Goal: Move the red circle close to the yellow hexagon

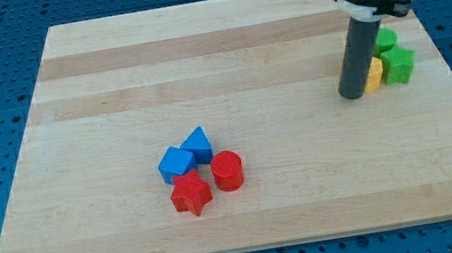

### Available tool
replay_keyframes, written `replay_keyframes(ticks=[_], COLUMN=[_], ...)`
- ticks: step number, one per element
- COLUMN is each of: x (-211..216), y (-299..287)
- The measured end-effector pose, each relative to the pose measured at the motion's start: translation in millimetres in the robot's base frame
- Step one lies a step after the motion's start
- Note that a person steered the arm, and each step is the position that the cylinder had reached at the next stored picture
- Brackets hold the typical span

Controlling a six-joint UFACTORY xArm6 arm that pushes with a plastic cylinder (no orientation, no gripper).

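- The arm carries no hand, so nothing is held; it ends in a dark rod whose tip (352, 95) rests on the wooden tabletop (234, 62).
- Taking the red circle (227, 170) as landmark: it lies in the lower middle of the tabletop, a short upright cylinder.
- A red star (191, 194) sits just to the view's lower left of the red circle, touching or nearly touching it.
- A blue block with a pointed top (198, 144) stands just above the red circle, toward the view's top left.
- A second blue block (177, 163), angular in shape, lies to the view's left of the red circle, next to the red star.
- The tip is well apart from the red circle, toward the view's upper right.
- The yellow block (373, 74), partly hidden behind the rod so its shape is unclear, lies well apart from the red circle, just to the view's right of the tip.
- Two green blocks (397, 64), (385, 38) cluster beside the yellow block, farther from the red circle.
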State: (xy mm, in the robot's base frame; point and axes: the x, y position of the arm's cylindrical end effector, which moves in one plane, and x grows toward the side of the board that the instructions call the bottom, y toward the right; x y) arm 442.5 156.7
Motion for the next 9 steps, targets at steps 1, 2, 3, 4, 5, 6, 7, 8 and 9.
replay_keyframes(ticks=[1,2,3,4,5,6,7,8,9], x=[0.0,8.0,37.3,73.1,114.0,151.9,175.4,175.8,175.8], y=[0.0,-3.2,-19.4,-47.1,-89.4,-142.4,-183.2,-190.2,-190.2])
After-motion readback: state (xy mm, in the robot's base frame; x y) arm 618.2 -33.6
